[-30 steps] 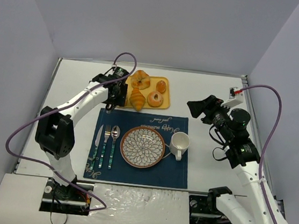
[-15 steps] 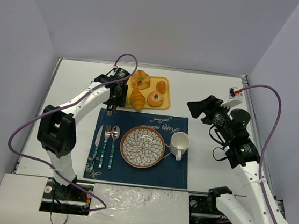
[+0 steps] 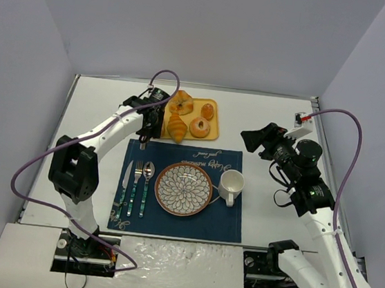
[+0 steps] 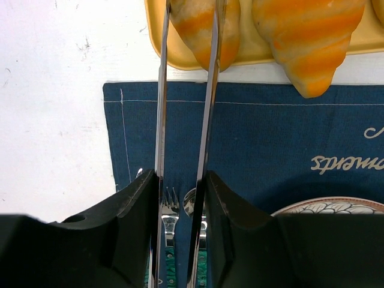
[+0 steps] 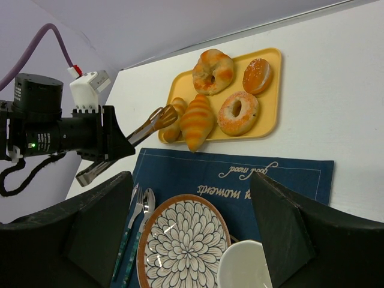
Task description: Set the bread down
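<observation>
The bread [image 4: 203,27], a small golden-yellow ridged roll, lies at the left end of the yellow tray [image 3: 209,137], beside the croissant [image 3: 176,127]. It also shows in the right wrist view [image 5: 173,122]. My left gripper [image 4: 182,180] is shut on metal tongs [image 4: 207,120], whose two blades run on either side of the bread; whether they press it I cannot tell. In the top view the left gripper [image 3: 151,124] hangs over the mat's far-left corner. The patterned plate [image 3: 183,189] sits bare on the blue placemat. My right gripper [image 5: 192,192] is open and empty, held in the air right of the mug.
The tray also holds a knotted pastry [image 3: 181,104], a glazed ring doughnut [image 3: 199,126] and a small round bun [image 3: 209,110]. On the placemat [image 3: 225,224] lie a knife, fork and spoon [image 3: 135,186] left of the plate and a white mug [image 3: 231,183] on its right.
My left gripper has edged right and toward the tray, bringing the tong tips up around the bread. The right arm has not moved.
</observation>
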Controlling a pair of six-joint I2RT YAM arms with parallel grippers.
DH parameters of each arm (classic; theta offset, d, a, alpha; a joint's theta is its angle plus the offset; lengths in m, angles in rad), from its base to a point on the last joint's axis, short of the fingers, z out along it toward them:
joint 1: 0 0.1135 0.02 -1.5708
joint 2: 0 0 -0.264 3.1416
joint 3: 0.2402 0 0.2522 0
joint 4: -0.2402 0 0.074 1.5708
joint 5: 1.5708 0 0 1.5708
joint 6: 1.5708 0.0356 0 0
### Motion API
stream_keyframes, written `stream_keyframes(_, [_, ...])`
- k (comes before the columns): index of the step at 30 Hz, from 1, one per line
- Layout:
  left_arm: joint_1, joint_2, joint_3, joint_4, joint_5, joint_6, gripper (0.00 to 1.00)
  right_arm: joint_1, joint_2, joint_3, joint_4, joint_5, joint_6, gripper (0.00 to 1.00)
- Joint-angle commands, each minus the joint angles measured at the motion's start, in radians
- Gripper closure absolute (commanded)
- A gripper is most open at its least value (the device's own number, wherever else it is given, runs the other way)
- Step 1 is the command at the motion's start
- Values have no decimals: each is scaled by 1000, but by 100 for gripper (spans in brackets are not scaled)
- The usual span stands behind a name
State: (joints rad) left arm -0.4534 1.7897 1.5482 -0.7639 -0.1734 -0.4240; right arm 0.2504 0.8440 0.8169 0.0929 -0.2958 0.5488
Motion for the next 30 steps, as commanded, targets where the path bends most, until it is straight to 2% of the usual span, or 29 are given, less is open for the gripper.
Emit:
stream_keyframes(1, [-13,-59,70,-35,-31,-2,85,7,-5,8,27,1,-12,0])
stream_keyframes(5, [-19,-99,92,-58,-40,1,94,6,-5,5,27,4,-12,0])
stream_keyframes(9, [-24,-128,113,-78,-49,7,98,7,-3,5,27,9,-13,0])
stream_keyframes(19, [-51,-242,121,-127,-44,27,98,6,10,11,28,18,-20,0])
stream_keyframes(30, [-114,-475,-32,-187,57,45,98,6,46,37,27,37,-33,0])
